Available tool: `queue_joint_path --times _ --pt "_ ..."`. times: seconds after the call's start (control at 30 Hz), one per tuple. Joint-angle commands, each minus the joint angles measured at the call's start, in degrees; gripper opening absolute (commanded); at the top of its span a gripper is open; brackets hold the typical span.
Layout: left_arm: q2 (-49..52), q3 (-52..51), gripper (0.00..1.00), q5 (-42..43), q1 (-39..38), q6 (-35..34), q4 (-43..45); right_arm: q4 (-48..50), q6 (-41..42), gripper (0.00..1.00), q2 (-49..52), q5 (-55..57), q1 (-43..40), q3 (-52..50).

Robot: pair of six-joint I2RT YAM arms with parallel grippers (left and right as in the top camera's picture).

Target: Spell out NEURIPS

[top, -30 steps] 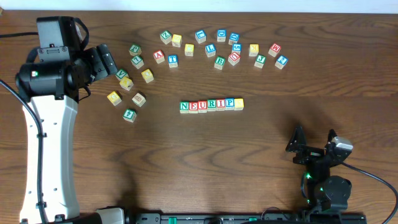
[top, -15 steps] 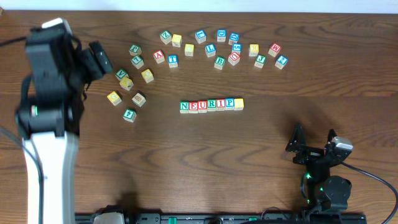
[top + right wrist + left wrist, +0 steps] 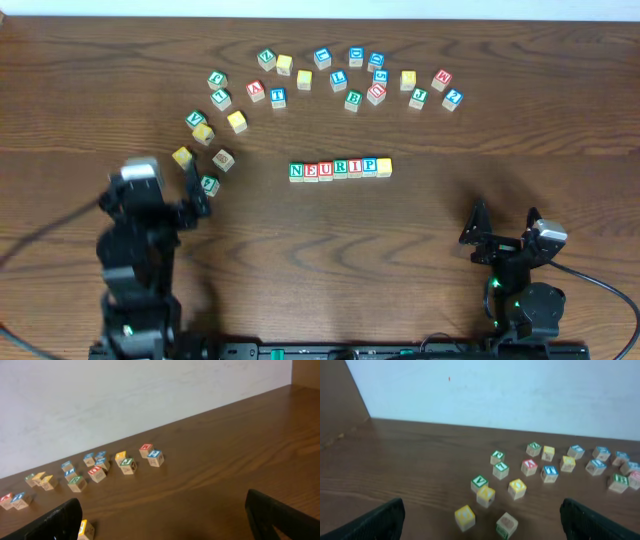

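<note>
A row of letter blocks (image 3: 340, 169) lies at the table's middle and reads N, E, U, R, I, P. It ends in a yellow block (image 3: 384, 167) whose letter I cannot read. That yellow block also shows in the right wrist view (image 3: 85, 529). My left gripper (image 3: 192, 198) is open and empty at the lower left, just in front of the left cluster of loose blocks (image 3: 485, 496). My right gripper (image 3: 505, 226) is open and empty at the lower right, well clear of the row. Both wrist views show spread, empty fingers: left gripper (image 3: 481, 527), right gripper (image 3: 172, 522).
An arc of several loose letter blocks (image 3: 350, 80) runs along the far side and also shows in the right wrist view (image 3: 95, 472). A cluster of loose blocks (image 3: 208, 135) sits at the left. A pale wall stands behind the table.
My left arm has pulled back from the left cluster toward the front left of the table, with nothing in its gripper. The row and the right arm have not moved.
</note>
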Motion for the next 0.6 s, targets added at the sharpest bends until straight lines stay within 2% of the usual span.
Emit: queue_joint_path --times 0.0,0.27,0.57 --pt "-9.1 -7.8 0.98 0.7 0.2 3.0 1.6 -0.2 0.7 0.99 -0.3 0.0 -0.8 -0.1" --pt "-22.9 -18.8 0.98 0.5 0.2 4.1 1.6 -0.2 0.7 0.99 -0.3 -0.1 -0.8 -0.1" --pt "-28.1 -23.4 0.98 0.5 0.2 4.1 0.9 -0.2 0.7 0.99 -0.3 0.0 -0.8 -0.1"
